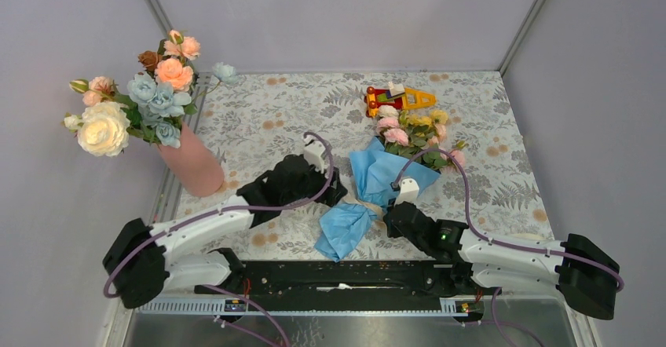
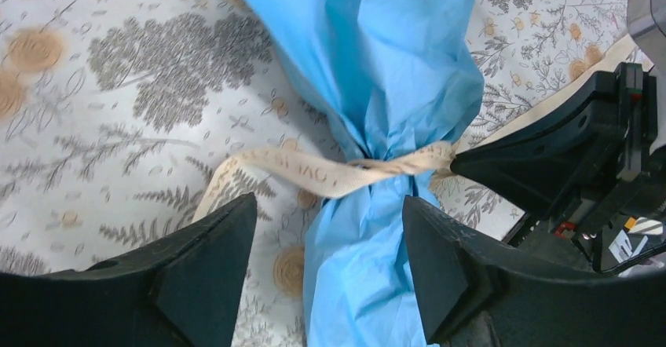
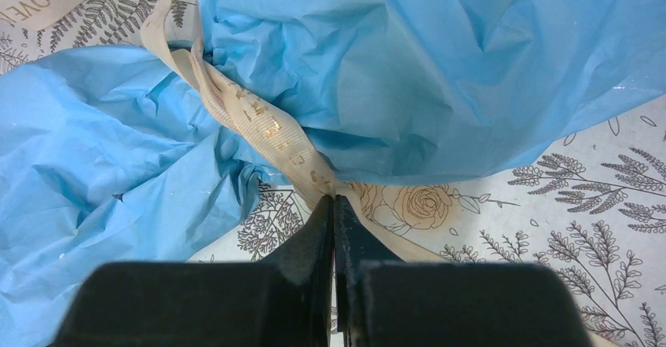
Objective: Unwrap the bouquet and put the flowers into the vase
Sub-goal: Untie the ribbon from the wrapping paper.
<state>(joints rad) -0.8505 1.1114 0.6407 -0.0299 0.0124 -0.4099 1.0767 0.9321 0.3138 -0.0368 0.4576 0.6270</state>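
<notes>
Bouquet (image 1: 393, 170) lying flat on the patterned surface (image 1: 503, 166), between the two arms. Its long axis runs from the near left, where the crumpled tail of blue paper (image 1: 343, 233) ends, to the far right, where the flowers (image 1: 412, 131) spread beside a red-and-yellow toy (image 1: 397, 97). A cream ribbon (image 2: 330, 176) crosses the wrapper at its pinched neck, roughly at right angles to that axis.

Right hand (image 3: 334, 206): clenched, its tips grasping the ribbon on the near-right side of the neck. Left hand (image 2: 330, 217): released, its jaws standing apart above and to the left of the paper's neck and gripping nothing; a loose ribbon tail lies on the surface toward its left jaw.

Both hands sit close to the neck, the left one on the side nearer the vase (image 1: 192, 165), which stands well apart at the far left and carries larger blooms (image 1: 133, 104).

Judged step: loosening the tie, since the wrapper is not yet open. The coming move likely turns on drawing the ribbon along its own line, across the bouquet's axis, while the stems stay put.
</notes>
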